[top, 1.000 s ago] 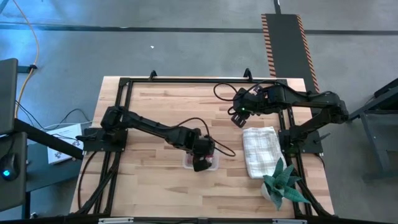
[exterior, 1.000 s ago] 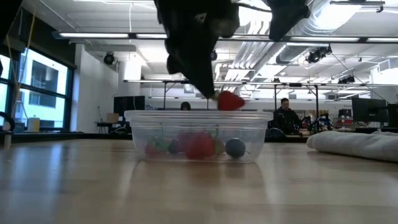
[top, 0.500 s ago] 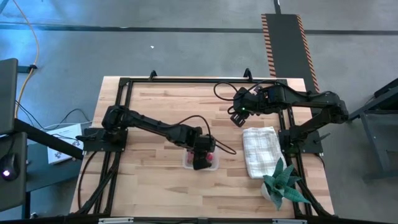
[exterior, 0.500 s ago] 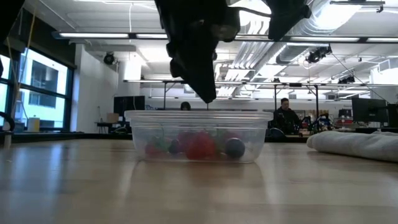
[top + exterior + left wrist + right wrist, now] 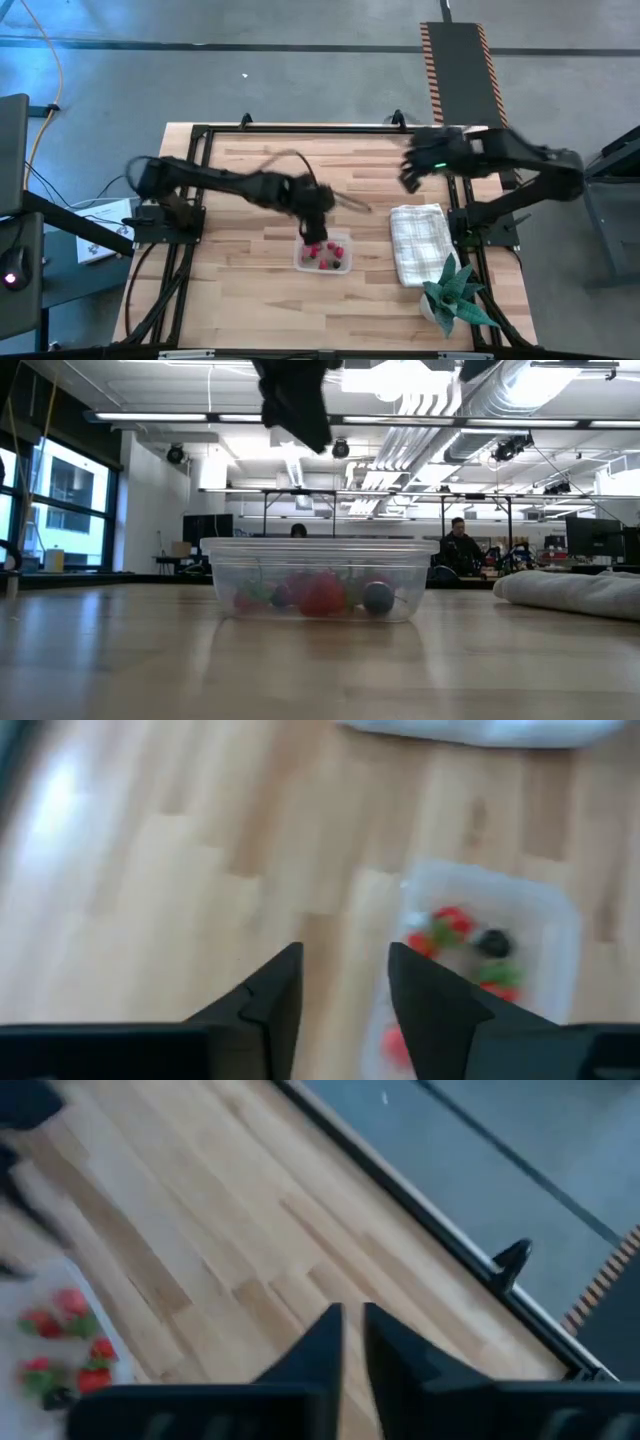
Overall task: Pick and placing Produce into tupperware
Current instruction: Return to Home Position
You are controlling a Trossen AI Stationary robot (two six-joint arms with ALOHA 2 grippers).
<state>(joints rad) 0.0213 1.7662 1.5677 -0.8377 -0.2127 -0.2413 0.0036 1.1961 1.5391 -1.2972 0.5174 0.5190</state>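
The clear tupperware stands on the wooden table near its middle. Several small pieces of produce lie on its bottom: red strawberries with green tops and a dark round berry. My left gripper hovers above the table just beyond the tupperware's far side; it is open with nothing between its fingers. My right gripper hangs in the air at the far right, beyond the cloth, its fingers almost together and holding nothing.
A folded white checked cloth lies right of the tupperware, and a green spiky plant stands at the near right corner. A black frame borders the table. Bare wood lies left of and in front of the tupperware.
My left gripper has let go of a red strawberry that it held over the tupperware's rim; the fruit now lies inside. The gripper has then risen and drawn back toward the table's far left. My right gripper has swung toward the right edge.
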